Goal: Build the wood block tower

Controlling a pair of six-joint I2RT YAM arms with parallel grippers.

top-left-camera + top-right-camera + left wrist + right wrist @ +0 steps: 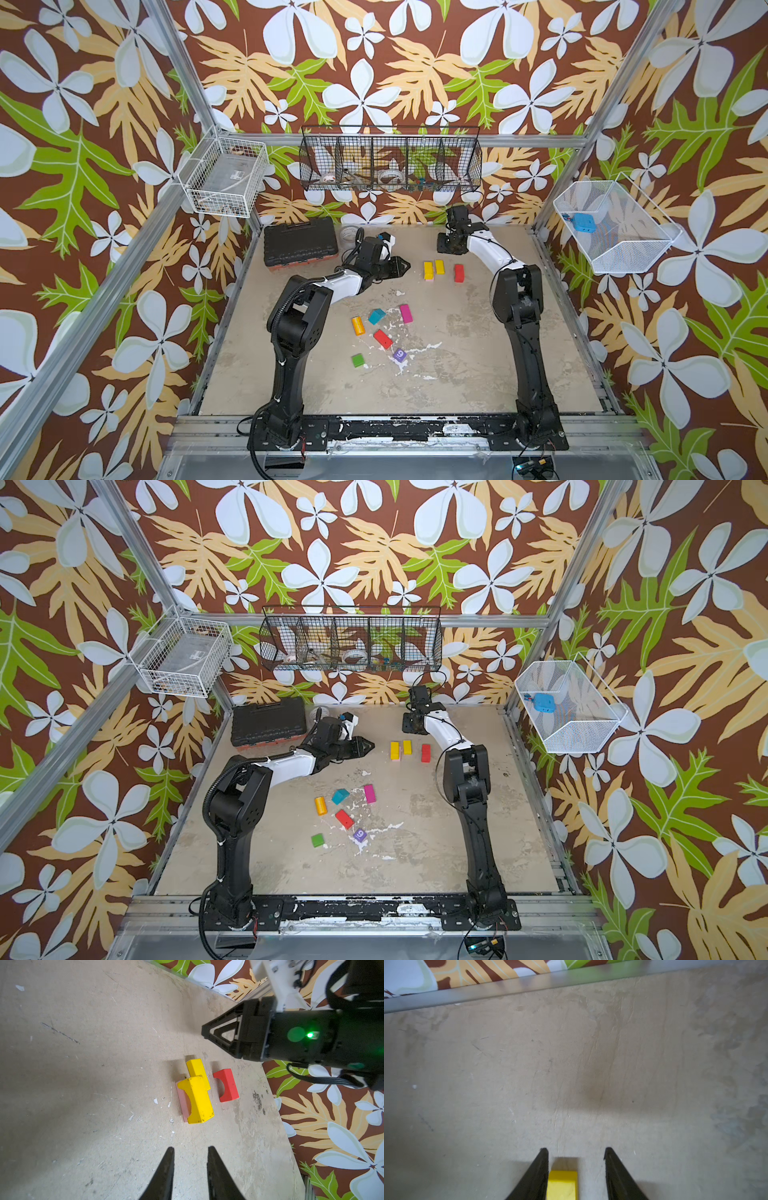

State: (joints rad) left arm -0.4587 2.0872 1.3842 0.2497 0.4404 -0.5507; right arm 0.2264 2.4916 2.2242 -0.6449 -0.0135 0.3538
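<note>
Stack begun at far right-centre of the table (478, 353): a yellow block (428, 270) lies on a pink block (181, 1099), a second yellow block (439, 267) close beside it, a red block (459, 273) just right, apart. Loose nearer mid-table — orange block (358, 325), teal block (376, 316), magenta block (406, 313), purple cube (399, 354), green block (357, 360). Left gripper (190, 1148), left of the stack, and right gripper (576, 1149), just beyond it — fingers of both apart, holding nothing.

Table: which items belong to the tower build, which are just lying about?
Job: yellow arch block, yellow block, pink block, red arch block, orange block, teal block, magenta block, red block, green block, purple cube.
Lying about: black toolbox, clear jar, black wire basket, white basket, mesh basket.
</note>
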